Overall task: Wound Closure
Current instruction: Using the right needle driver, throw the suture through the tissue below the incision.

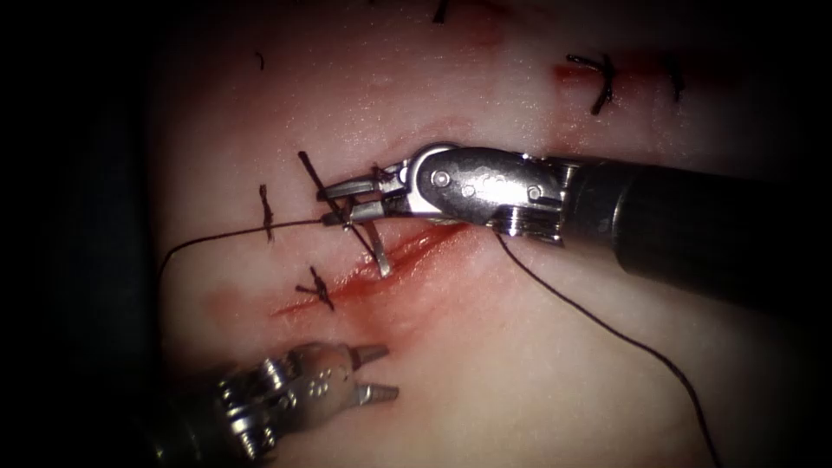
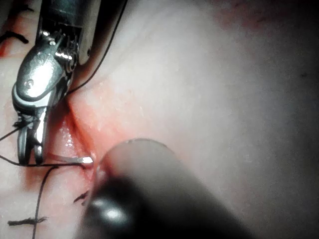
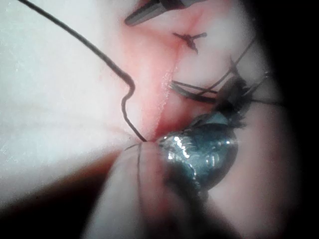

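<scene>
Steel needle point(image 1: 374, 250), tip in the cut point(image 1: 373, 273), lies with its tail between the right tool's parted jaws; left tool point(image 1: 379, 373), at seven o'clock, gapes empty, so I judge a bite in hand; thread point(image 1: 217, 236) trails toward nine

- The needle point(image 1: 374, 247) lay with its upper end between the parted jaws of the right tool point(image 1: 334, 204), above the cut point(image 1: 373, 273).
- Its lower end was seen at the cut's red edge in the tissue point(image 1: 485, 347).
- Thread point(image 1: 217, 238) was seen running left from the jaws.
- The left tool point(image 1: 374, 373) was seen below the cut, jaws parted, holding nothing.
- Tied stitches point(image 1: 316, 288) were seen along the cut.
</scene>
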